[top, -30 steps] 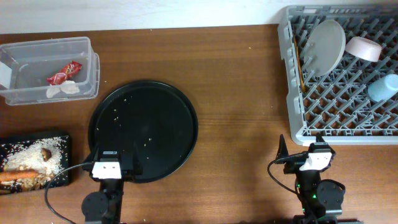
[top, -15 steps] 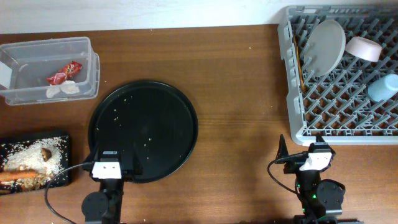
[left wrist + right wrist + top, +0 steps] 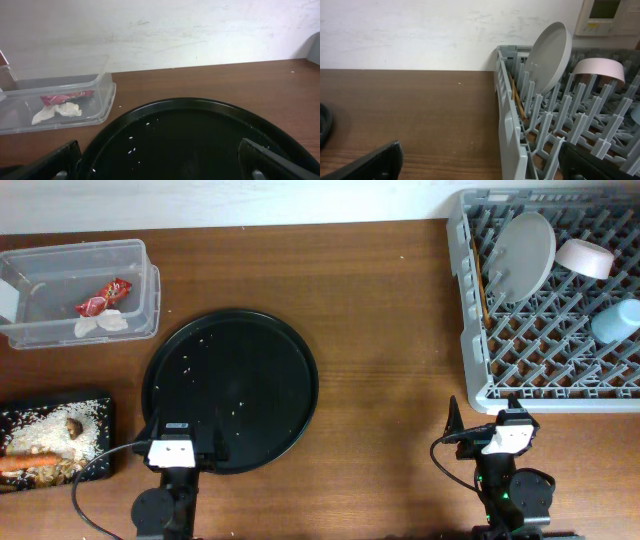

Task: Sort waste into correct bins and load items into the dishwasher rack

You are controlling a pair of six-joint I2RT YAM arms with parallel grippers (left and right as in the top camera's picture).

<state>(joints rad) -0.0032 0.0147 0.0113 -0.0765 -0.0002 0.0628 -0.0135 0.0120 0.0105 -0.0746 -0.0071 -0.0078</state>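
**A:** What did the step call for, as you read it?

**B:** Mostly a check. Nothing loose looked left to sort. The wrapper (image 3: pixel 103 296) and tissue (image 3: pixel 100 324) lay in the tub (image 3: pixel 140 255), well ahead and left of the left gripper (image 3: pixel 185 438). The rice (image 3: pixel 92 415), carrot (image 3: pixel 25 462) and lump (image 3: pixel 73 425) lay in the flat tray (image 3: pixel 60 396), just to its left.

**A:** And the dishes?

**B:** In the rack (image 3: pixel 470 380), ahead and right of the right gripper (image 3: pixel 487 425). The plate (image 3: pixel 525 255) stood on edge between pegs, with the chopsticks (image 3: pixel 483 295) beside it along the left wall. The bowl (image 3: pixel 585 257) and cup (image 3: pixel 617 320) sat farther right.

**A:** So what would doing it well mean?

**B:** I'd judge it meant keeping both arms raised and clear. A few grains dotted the round tray (image 3: pixel 230 390) directly ahead of the left gripper, and they were likely too small to pinch.

**A:** The grippers?

**B:** Both had their jaws spread wide, holding nothing and touching nothing.
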